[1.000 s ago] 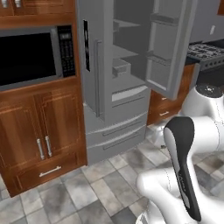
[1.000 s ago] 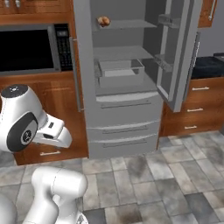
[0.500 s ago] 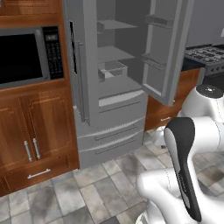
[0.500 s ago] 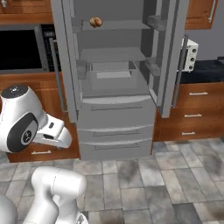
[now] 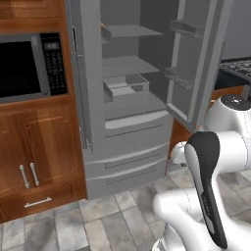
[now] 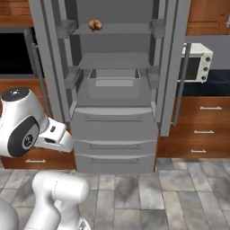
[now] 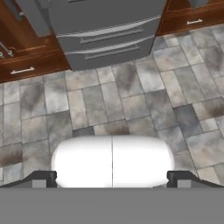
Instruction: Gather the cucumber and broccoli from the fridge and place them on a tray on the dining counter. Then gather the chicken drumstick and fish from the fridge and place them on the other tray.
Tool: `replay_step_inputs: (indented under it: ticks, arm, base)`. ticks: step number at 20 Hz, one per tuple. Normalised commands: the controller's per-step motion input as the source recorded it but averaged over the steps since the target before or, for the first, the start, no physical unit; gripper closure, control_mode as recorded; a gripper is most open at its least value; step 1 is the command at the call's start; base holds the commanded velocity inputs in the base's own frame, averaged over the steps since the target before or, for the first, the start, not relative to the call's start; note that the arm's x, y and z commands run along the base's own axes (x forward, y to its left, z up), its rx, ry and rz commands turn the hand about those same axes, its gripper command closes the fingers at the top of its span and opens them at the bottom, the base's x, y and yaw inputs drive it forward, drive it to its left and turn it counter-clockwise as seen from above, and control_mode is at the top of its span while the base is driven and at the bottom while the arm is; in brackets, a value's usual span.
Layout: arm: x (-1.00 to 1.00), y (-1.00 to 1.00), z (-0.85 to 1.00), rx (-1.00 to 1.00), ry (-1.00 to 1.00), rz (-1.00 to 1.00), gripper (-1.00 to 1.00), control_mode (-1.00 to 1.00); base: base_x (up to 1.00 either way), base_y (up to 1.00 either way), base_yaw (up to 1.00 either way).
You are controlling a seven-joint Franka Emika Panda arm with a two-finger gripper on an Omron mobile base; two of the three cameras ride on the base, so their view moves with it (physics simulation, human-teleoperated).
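chicken drumstick: top fridge shelf | jaws: wide, well apart

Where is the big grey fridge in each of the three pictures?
Left base view: the fridge stands in the middle, doors open, right of the microwave.
Right base view: the fridge fills the centre, seen straight on, with the chicken drumstick on its top shelf.
Hand view: its drawer fronts run along the top edge.
Shared landmark: the bottom drawer fronts above the grey tiled floor.
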Motion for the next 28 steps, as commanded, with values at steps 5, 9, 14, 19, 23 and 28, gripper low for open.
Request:
replay_step_inputs:
  ticks: [5, 9, 14, 19, 23, 28]
  arm:
    - [0.0, 0.0, 0.0, 0.0, 0.0, 0.0, -1.0, 1.0]
    - [0.0, 0.0, 0.0, 0.0, 0.0, 0.0, -1.0, 1.0]
    - [0.0, 0.0, 0.0, 0.0, 0.0, 0.0, -1.0, 1.0]
    - [0.0, 0.0, 0.0, 0.0, 0.0, 0.0, -1.0, 1.0]
    - [0.0, 0.0, 0.0, 0.0, 0.0, 0.0, -1.0, 1.0]
    - [0.0, 0.0, 0.0, 0.0, 0.0, 0.0, -1.0, 1.0]
  base:
    - [0.66, -0.44, 0.25]
    - [0.7, -0.38, 0.25]
    - [0.66, -0.31, 0.24]
    - [0.5, -0.34, 0.21]
    - [0.32, -0.49, 0.19]
    - [0.32, -0.45, 0.13]
